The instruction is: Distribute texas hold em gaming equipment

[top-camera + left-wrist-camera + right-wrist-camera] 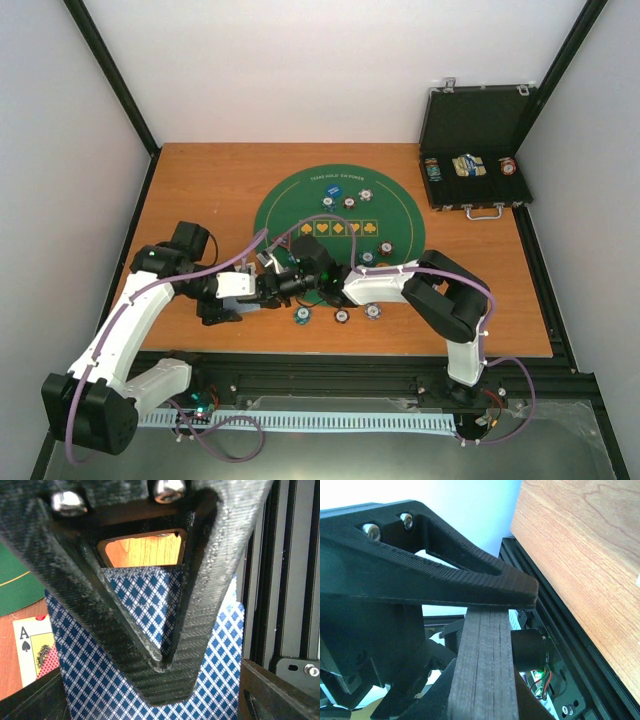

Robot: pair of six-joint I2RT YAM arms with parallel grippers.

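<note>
My right gripper (312,281) is shut on a deck of playing cards (485,670), seen edge-on between its jaws (492,640), above the bare wood to the left of the green poker mat (300,190). In the left wrist view one right finger (210,580) lies across the deck's blue diamond-patterned back (100,680). My left gripper (238,301) meets it from the left, and its jaws (150,707) stand wide on either side of the deck. Whether they touch it I cannot tell. An ace of spades (32,647) lies face up on the wood. Striped poker chips (342,316) sit along the mat's near edge.
More chips (349,202) sit on the mat near its printed suit symbols. An open black case (475,150) with chips and a card pack stands at the back right. Black frame rails (350,365) run along the table's near edge.
</note>
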